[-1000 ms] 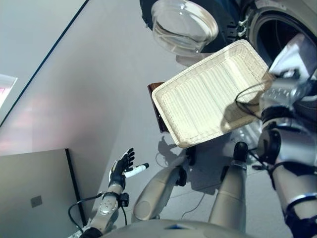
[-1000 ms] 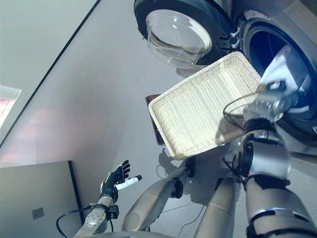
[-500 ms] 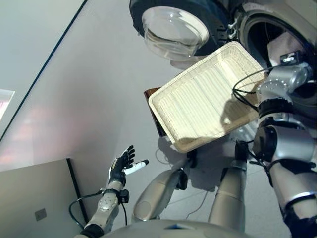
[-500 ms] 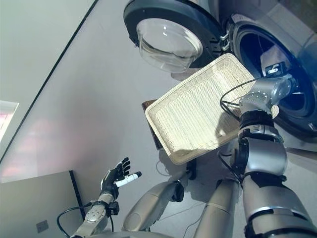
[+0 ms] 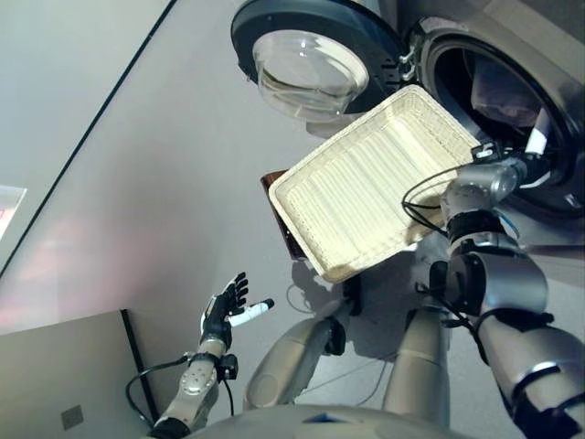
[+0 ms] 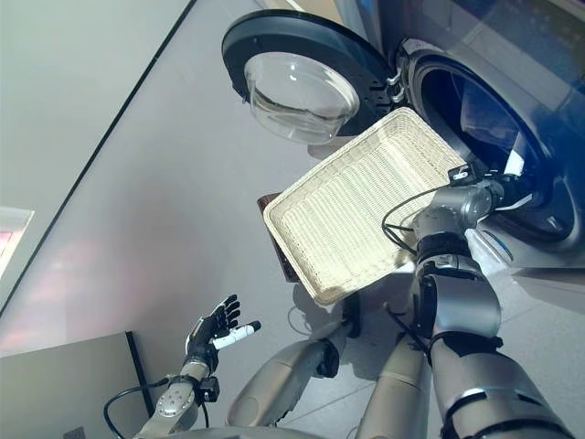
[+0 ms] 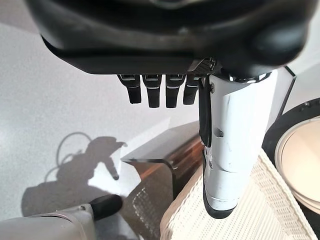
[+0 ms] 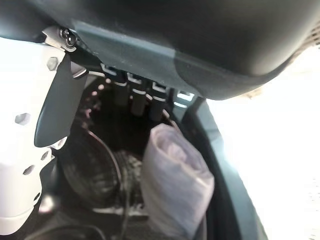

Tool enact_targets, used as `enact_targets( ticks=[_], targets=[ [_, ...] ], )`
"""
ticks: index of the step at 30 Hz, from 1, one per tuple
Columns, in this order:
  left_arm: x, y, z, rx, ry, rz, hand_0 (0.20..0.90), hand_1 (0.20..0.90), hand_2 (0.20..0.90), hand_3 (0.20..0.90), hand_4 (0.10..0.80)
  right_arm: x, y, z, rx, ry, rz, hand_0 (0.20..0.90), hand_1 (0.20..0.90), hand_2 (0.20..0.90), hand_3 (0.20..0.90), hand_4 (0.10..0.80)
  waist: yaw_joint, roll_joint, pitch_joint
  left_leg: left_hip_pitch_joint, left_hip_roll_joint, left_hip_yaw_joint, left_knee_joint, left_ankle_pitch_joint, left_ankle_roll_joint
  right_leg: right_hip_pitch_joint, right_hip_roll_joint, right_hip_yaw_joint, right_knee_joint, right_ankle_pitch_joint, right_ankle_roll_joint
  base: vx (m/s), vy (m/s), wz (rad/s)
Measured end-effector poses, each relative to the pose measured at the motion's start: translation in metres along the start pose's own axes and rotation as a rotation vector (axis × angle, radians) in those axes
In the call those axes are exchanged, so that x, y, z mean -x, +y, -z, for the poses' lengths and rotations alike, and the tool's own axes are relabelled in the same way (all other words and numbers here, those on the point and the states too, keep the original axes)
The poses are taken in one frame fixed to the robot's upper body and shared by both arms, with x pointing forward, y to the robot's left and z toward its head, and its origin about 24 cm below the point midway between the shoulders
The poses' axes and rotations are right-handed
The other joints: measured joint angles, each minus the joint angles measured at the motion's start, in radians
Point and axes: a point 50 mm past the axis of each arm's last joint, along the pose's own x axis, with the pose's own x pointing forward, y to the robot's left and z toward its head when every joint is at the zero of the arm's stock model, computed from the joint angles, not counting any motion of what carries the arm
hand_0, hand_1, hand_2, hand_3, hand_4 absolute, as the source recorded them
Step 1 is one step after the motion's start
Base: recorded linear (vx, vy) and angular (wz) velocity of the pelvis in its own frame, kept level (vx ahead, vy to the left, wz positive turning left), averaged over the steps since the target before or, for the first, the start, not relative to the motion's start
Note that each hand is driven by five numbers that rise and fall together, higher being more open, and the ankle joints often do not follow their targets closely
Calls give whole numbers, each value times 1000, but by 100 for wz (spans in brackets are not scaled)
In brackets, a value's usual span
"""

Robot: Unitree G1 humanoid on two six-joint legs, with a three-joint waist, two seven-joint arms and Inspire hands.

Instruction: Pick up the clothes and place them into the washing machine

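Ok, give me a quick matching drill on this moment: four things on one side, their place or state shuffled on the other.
Things:
1. wicker basket
2. pale clothes
3. left hand
4. washer door

States:
A. swung wide open
B. lying inside the drum
C. empty, beside the washer opening
D. open, low over the floor

Pairs: 1-C, 2-B, 3-D, 4-A

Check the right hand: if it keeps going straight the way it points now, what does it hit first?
Most likely the pale garment already lying in the washing machine drum. The right hand is at the drum opening, fingers straight and holding nothing, aimed inward. Depth is unclear, so the dark drum wall beside the garment could come first.
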Motion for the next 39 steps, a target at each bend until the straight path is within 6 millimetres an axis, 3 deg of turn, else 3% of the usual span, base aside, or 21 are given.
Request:
enact_targets(
  ticks=[5, 7, 13, 16, 19, 25, 26, 30, 34, 39],
  targets=[
    [2, 2, 5, -26, 22, -4, 900, 900, 900, 900, 800, -2, -23, 17, 394, 60, -53, 900, 900, 900, 900, 800, -1, -11, -31, 7, 4, -4, 11, -1, 4, 15, 2, -6, 0, 0, -1, -19, -62, 0],
    [2, 4, 6, -27, 29, -15, 900, 900, 900, 900, 800, 1, -42, 29, 564, 107, -95, 900, 900, 900, 900, 800, -4, -28, -33, 22, 14, -8, 13, -1, 2, 39, 11, -13, -4, -1, -1, 7, -66, 0],
    [8, 17, 21, -1, 100, -94, 900, 900, 900, 900, 800, 34, -104, 74, 641, 289, -114, 900, 900, 900, 900, 800, -35, -118, -46, 54, 40, -37, 31, -20, -30, 88, 29, -50, -5, -14, -21, 41, -99, 6],
    [10, 15, 29, 1, 145, -79, 900, 900, 900, 900, 800, 47, -139, 84, 719, 365, -115, 900, 900, 900, 900, 800, -48, -153, -38, 91, 57, -62, 28, -20, -39, 151, 35, -85, -28, -14, -32, 62, -92, 17],
    [14, 16, 40, -1, 209, -71, 900, 900, 900, 900, 800, 51, -167, 80, 809, 399, -103, 900, 900, 900, 900, 800, -52, -176, -39, 143, 65, -84, 11, -21, -39, 223, 37, -116, -57, -13, -34, 89, -89, 14],
    [26, 41, 60, 28, 336, -162, 900, 900, 900, 900, 800, 65, -240, 62, 1076, 495, -70, 900, 900, 900, 900, 800, -58, -273, -97, 260, 96, -105, -50, -15, -50, 366, 47, -172, -128, -16, -48, 102, -83, 14],
    [32, 45, 67, 13, 370, -175, 900, 900, 900, 900, 800, 72, -263, 54, 1154, 519, -51, 900, 900, 900, 900, 800, -54, -295, -126, 297, 102, -106, -72, -13, -53, 409, 52, -181, -158, -15, -48, 101, -48, 6],
    [49, 55, 85, -66, 489, -181, 900, 900, 900, 900, 800, 94, -320, 32, 1347, 623, 26, 900, 900, 900, 900, 800, -62, -332, -209, 379, 108, -115, -117, -12, -56, 509, 59, -203, -225, -12, -44, 70, -26, 8],
    [59, 58, 93, -135, 546, -156, 900, 900, 900, 900, 800, 113, -352, 15, 1576, 704, -21, 900, 900, 900, 900, 800, -81, -342, -257, 433, 106, -122, -139, -19, -51, 580, 59, -219, -270, -6, -35, 3, -6, 6],
    [66, 60, 100, -162, 605, -154, 900, 900, 900, 900, 800, 136, -391, -10, 1767, 845, 44, 900, 900, 900, 900, 800, -82, -339, -296, 472, 107, -127, -149, -26, -45, 638, 58, -225, -301, -3, -32, -7, -2, 4]
  ],
)
